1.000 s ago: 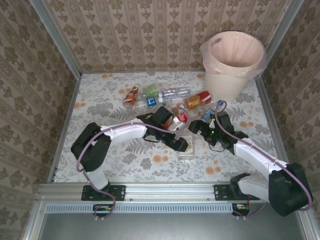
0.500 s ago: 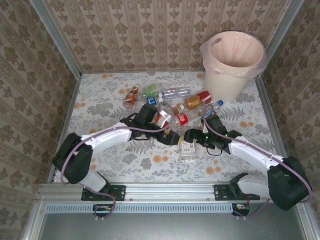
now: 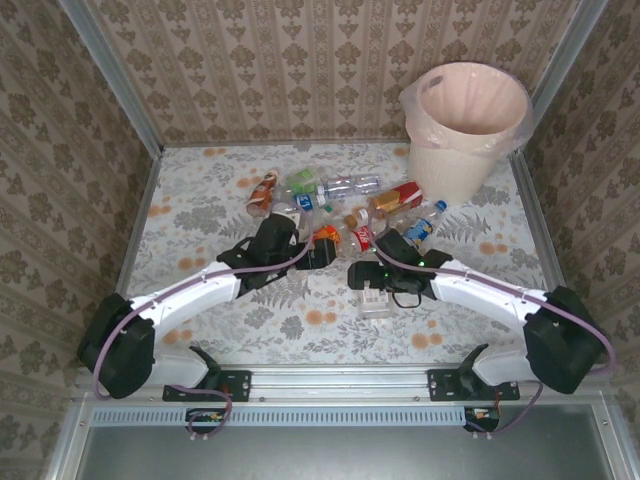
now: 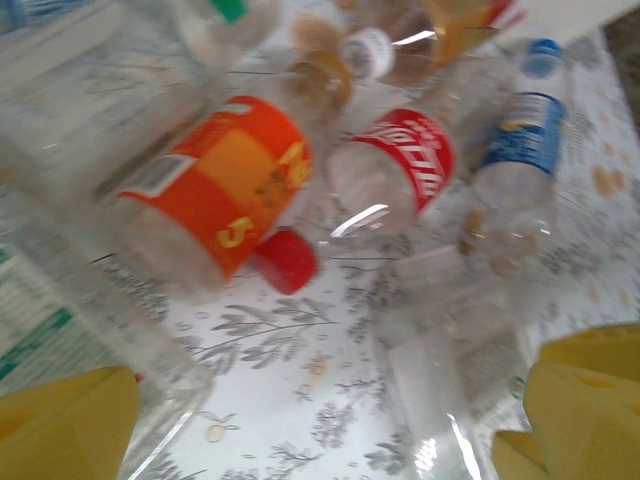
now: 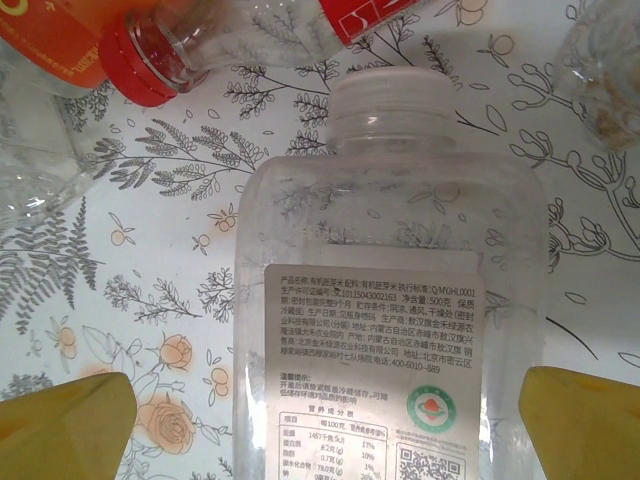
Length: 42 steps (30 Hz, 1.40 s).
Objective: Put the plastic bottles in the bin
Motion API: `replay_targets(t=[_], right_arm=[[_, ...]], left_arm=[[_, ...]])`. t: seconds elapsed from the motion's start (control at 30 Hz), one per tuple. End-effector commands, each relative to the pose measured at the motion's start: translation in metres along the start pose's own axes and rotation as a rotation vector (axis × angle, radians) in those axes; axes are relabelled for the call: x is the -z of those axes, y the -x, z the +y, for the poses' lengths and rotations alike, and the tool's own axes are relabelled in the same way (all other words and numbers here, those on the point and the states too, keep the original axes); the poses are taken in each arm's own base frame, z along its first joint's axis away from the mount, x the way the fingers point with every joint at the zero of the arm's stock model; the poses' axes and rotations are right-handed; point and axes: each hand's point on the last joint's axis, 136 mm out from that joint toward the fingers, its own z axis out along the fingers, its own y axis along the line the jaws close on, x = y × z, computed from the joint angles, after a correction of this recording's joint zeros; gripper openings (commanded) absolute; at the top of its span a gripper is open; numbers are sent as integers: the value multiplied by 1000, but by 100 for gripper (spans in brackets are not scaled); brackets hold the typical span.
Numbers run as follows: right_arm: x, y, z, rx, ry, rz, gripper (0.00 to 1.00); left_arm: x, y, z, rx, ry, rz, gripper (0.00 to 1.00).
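Right tool (spread) astride bottle

Orange-label bottle blurred in left wrist view; square bottle cut off below

top: overhead, looks down | wrists: close-up, low | all share orange bottle

The left arm and right arm are built alike, with smooth white link shells between bulky black joint housings. A thin lilac cable runs along each one, looping out at the shoulder. Black base plates sit on a silver rail at six o'clock of the table. A small green light glows near the right wrist. The fingers are bright yellow, blunt and wedge-shaped in both wrist views.
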Motion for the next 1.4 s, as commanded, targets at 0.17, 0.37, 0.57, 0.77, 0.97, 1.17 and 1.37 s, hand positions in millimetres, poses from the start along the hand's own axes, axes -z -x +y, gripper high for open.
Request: replay_targets(t=[0.17, 0.37, 0.57, 0.77, 0.97, 1.17, 1.37], right_arm=[[-11, -12, -15, 83, -241, 69, 100], [-18, -21, -25, 98, -329, 104, 100], [-19, -20, -21, 101, -312, 98, 100], [-14, -18, -26, 85, -317, 68, 100], [-30, -32, -19, 99, -257, 132, 100], [-37, -33, -7, 101, -170, 136, 100], [-35, -33, -17, 73, -198, 129, 97]], left_arm=[[2, 3, 27, 76, 133, -44, 100], [-2, 1, 29, 75, 147, -32, 100], [-3, 0, 31, 78, 158, -26, 100], [-6, -1, 32, 80, 165, -16, 100], [-9, -2, 30, 76, 161, 0, 100], [-9, -2, 30, 78, 162, 0, 100], [-11, -2, 29, 74, 159, 5, 100]])
